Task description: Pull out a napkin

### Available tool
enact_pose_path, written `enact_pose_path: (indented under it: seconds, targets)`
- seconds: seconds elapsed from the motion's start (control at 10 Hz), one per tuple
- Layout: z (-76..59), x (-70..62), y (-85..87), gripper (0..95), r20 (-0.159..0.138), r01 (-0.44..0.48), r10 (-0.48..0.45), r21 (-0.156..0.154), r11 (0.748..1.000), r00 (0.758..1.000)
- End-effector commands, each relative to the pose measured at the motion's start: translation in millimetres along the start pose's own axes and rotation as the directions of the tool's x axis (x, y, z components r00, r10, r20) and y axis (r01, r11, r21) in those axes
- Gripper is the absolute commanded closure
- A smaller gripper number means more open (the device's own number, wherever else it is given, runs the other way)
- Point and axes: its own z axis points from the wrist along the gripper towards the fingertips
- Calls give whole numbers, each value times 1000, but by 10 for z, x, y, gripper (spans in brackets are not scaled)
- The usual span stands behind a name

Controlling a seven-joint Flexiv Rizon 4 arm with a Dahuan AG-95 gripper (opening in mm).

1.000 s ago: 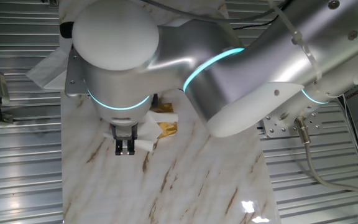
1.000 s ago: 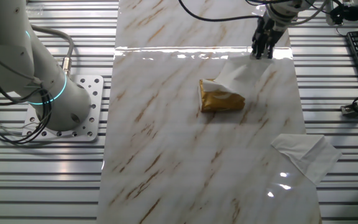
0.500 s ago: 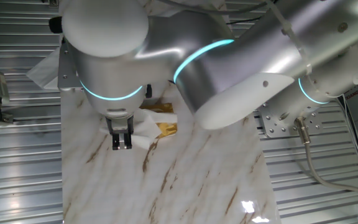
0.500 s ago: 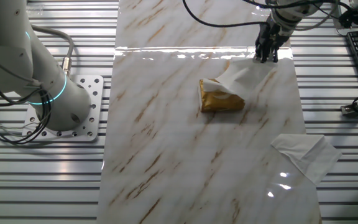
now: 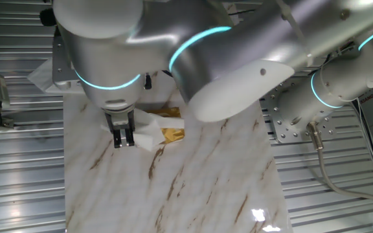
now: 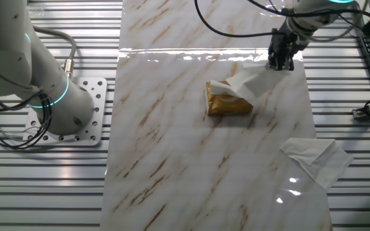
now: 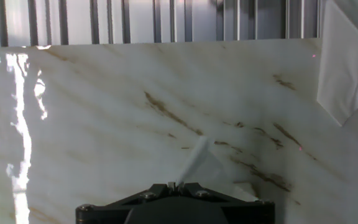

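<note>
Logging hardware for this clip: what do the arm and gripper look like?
The arm is smooth silver-grey metal with rounded white joint caps and glowing cyan rings at the joints. The gripper is small, with two narrow dark fingers. Black cables run along the wrist, and the base bolts to a perforated plate. No markings are legible.

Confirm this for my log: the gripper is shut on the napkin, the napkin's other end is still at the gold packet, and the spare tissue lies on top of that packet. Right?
Not quite. The gripper is shut on the napkin, which still reaches the gold packet, but the spare tissue lies apart from the packet at the marble top's edge, as the other fixed view shows.
</note>
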Motion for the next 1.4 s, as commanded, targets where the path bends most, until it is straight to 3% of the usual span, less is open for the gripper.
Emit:
enact_pose_path:
  seconds: [0.1, 0.2, 0.3, 0.8, 1.1, 1.4]
  targets:
    - [0, 0, -14, 950, 12, 17, -17, 4, 1000, 1000]
    - [1, 0, -14, 950, 14, 15, -15, 3, 1000, 1000]
    - [-2, -3, -28, 950, 39, 27, -27, 3, 1000, 999]
    - [-56, -48, -157, 950, 46, 109, -109, 2, 994, 993]
    - [-80, -64, -222, 950, 27, 250, -252, 47, 967, 967]
    - [-100, -74, -273, 950, 17, 333, -335, 66, 941, 942]
